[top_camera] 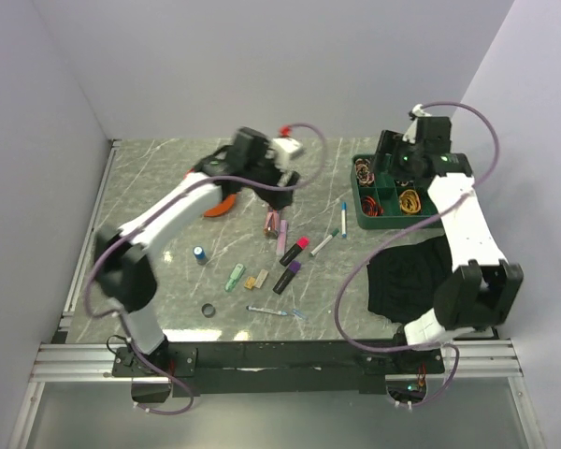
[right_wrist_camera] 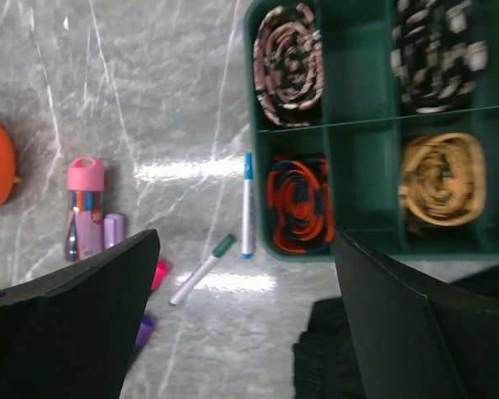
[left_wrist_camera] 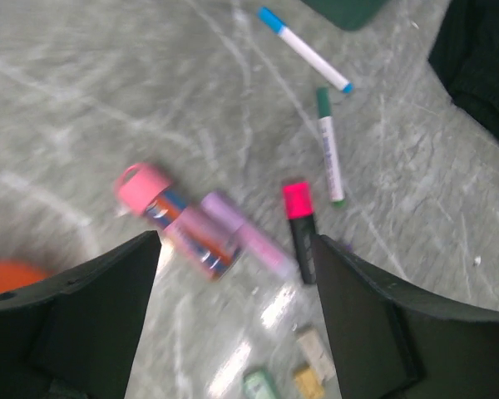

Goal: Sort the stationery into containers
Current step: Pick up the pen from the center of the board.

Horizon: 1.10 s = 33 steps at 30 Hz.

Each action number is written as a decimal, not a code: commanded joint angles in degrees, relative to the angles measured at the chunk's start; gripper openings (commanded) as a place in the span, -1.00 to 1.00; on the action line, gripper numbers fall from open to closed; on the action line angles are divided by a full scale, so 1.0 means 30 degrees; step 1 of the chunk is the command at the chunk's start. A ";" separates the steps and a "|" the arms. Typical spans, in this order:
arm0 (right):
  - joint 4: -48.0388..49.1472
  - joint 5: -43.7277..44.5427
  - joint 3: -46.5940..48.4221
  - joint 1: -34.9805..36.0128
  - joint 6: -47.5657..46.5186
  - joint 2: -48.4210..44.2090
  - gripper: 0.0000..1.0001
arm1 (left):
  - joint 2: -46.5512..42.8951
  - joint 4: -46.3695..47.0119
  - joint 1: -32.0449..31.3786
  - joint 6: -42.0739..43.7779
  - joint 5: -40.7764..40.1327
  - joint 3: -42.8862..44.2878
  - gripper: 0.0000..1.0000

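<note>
The stationery lies loose mid-table: a pink tube (top_camera: 273, 223), a pink-capped marker (top_camera: 296, 251), a purple-capped marker (top_camera: 287, 277), two white pens (top_camera: 325, 243), a blue cylinder (top_camera: 199, 254), a green clip (top_camera: 235, 277) and a yellow eraser (top_camera: 255, 279). The orange pot (top_camera: 222, 204) is partly hidden under my left arm. My left gripper (top_camera: 280, 182) is open and empty above the pink tube (left_wrist_camera: 175, 220) and the pink-capped marker (left_wrist_camera: 299, 229). My right gripper (top_camera: 393, 154) is open and empty over the near-left corner of the green tray.
A green tray (top_camera: 372, 217) with coiled bands stands at the back right. A black cloth (top_camera: 411, 276) lies in front of it. A small black ring (top_camera: 208, 310) and a thin pen (top_camera: 276, 311) lie near the front edge. Walls close in the left, back and right.
</note>
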 commanded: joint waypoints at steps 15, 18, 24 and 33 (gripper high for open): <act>0.1407 -0.0680 -0.3051 -0.2997 -0.2715 -0.7092 0.97 | 0.7353 -0.1878 -0.3549 0.0478 -0.1967 0.2920 0.43; 0.1349 -0.0738 -0.2964 -0.3085 -0.2627 -0.6829 0.97 | 0.7616 -0.1760 -0.3930 0.0420 -0.2261 0.2861 0.42; 0.1496 -0.0738 -0.2994 -0.3290 -0.2773 -0.6653 0.97 | 0.8874 -0.1702 -0.4311 -0.0195 -0.2289 0.3767 0.36; 0.1378 -0.0709 -0.2876 -0.3466 -0.2569 -0.6390 0.97 | 0.9374 -0.1701 -0.4341 -0.0517 -0.3492 0.3535 0.35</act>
